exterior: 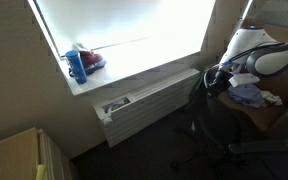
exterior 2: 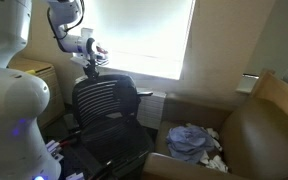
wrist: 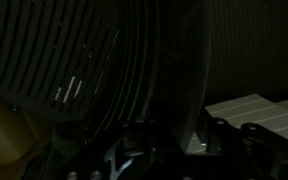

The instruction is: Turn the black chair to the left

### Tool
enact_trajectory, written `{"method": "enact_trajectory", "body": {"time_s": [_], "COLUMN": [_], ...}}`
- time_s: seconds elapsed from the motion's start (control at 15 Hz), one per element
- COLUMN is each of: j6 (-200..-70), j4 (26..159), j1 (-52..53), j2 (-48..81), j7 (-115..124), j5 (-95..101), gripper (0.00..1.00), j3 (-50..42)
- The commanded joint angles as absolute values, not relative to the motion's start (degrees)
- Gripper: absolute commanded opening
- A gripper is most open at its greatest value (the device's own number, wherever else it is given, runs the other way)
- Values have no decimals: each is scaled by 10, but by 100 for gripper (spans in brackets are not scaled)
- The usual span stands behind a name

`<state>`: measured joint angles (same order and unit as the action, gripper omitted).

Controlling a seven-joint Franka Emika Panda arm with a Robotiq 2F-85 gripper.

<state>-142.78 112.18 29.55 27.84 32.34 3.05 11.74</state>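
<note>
Daylight from a wide window (exterior 2: 144, 35) washes out the background in both exterior views, and against it we see the black chair (exterior 2: 104, 105) standing on the floor just in front of the robot's white body (exterior 2: 9, 110). Its curved mesh backrest is upright and faces the camera there. Its seat is lost in shadow lower down.

The arm (exterior 2: 66, 18) reaches over from the upper left, and the tool (exterior 2: 90, 68) sits right at the top edge of the backrest, near its left corner. Its jaws are pinched on the rim. The wrist view is very dark, showing only the ribbed mesh of the chair (wrist: 94, 70) close up and a pale slatted radiator (wrist: 249, 110) at the lower right.

In an exterior view the same chair (exterior: 214, 125) is a dark shape at the right, below the white arm (exterior: 252, 48) and just beside the radiator (exterior: 154, 100) under the sill. On the sill (exterior: 134, 68) stand a blue bottle (exterior: 77, 66) and a red object (exterior: 93, 60), touching each other.

Beside the chair we see a brown armchair (exterior 2: 184, 112) with a crumpled pile of bluish cloth (exterior 2: 194, 140) on it.
</note>
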Motion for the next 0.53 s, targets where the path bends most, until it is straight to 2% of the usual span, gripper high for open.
{"method": "enact_trajectory", "body": {"time_s": [0.0, 0.27, 0.47], "j6": [-1401, -1358, -1256], "j4": [1115, 1122, 1102], "j1": [269, 283, 283], "j2": [292, 288, 273], "j7": [214, 169, 185], "j5": [-18, 31, 96], "gripper": [12, 12, 12], "j3": [166, 159, 121]}}
